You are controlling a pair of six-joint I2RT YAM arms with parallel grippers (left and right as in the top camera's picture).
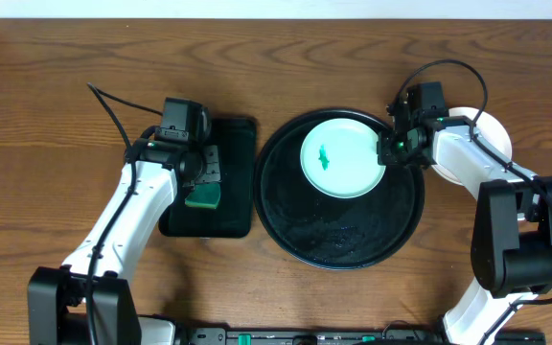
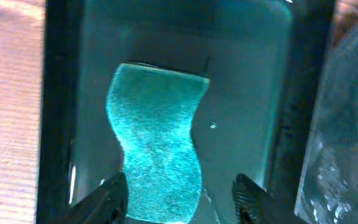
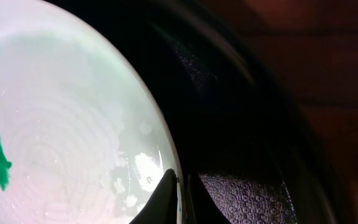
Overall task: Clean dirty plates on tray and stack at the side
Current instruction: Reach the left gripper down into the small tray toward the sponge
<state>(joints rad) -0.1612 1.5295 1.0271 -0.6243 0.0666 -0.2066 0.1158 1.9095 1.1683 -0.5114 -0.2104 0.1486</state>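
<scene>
Slippage is the chief hazard. The right gripper appears closed on only the thin rim of the plate, at the edge nearest the round tray's right side. The right wrist view shows one fingertip lying over that rim with water beads around it. In my judgement a wet edge held so shallowly could twist free or drop back onto the round tray if lifted or pressed. Scrubbing force could also push the plate across the tray's glossy floor should the pinch give.

The plate lies in the far half of the round tray with a green smear near its middle, so it is not yet cleaned. Other plates lie off the tray's right side, partly hidden by the right arm; their number cannot be told.

The left arm reaches forward to the left of the round tray, wrist pointing down over the small tray. The left gripper is open, its fingers well above the sponge, not closed on it. The right arm folds in from the round tray's right side, wrist low and aimed toward the tray's centre.
</scene>
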